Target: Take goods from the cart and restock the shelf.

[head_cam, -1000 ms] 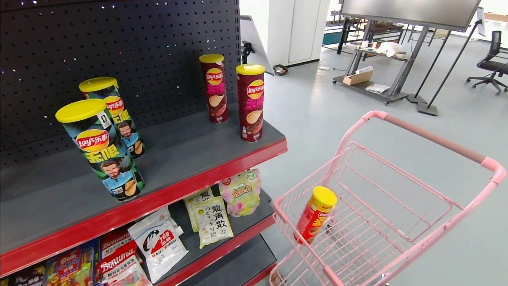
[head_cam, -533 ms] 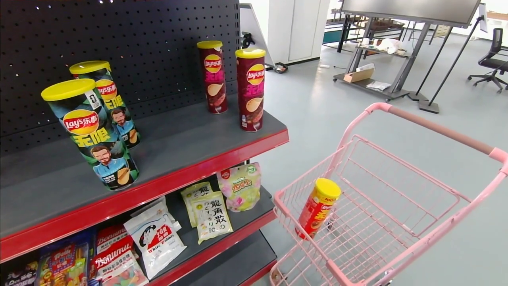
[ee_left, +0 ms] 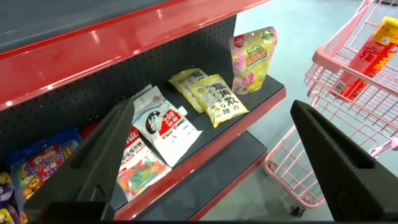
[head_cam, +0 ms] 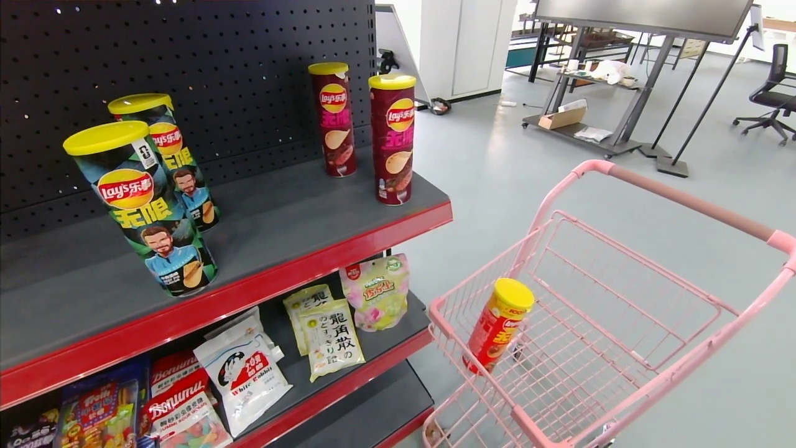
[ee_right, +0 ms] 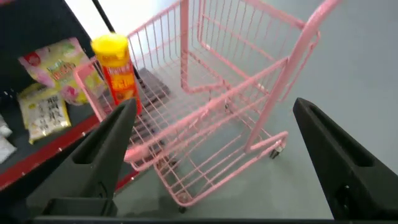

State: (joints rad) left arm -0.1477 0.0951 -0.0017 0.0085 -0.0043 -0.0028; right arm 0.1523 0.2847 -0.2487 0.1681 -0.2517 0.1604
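the red chip can (head_cam: 499,326) with a yellow lid leans tilted against the wire wall in the corner of the pink cart (head_cam: 684,214) nearest the shelf (head_cam: 298,211). on that shelf two green cans (head_cam: 143,208) and two dark red cans (head_cam: 392,146) stand upright. the left gripper (ee_left: 211,102) faces the snack bags (ee_left: 163,127) on the lower shelf with fingers spread wide and empty, and the right gripper (ee_right: 215,102) points toward the cart, equally wide and empty.
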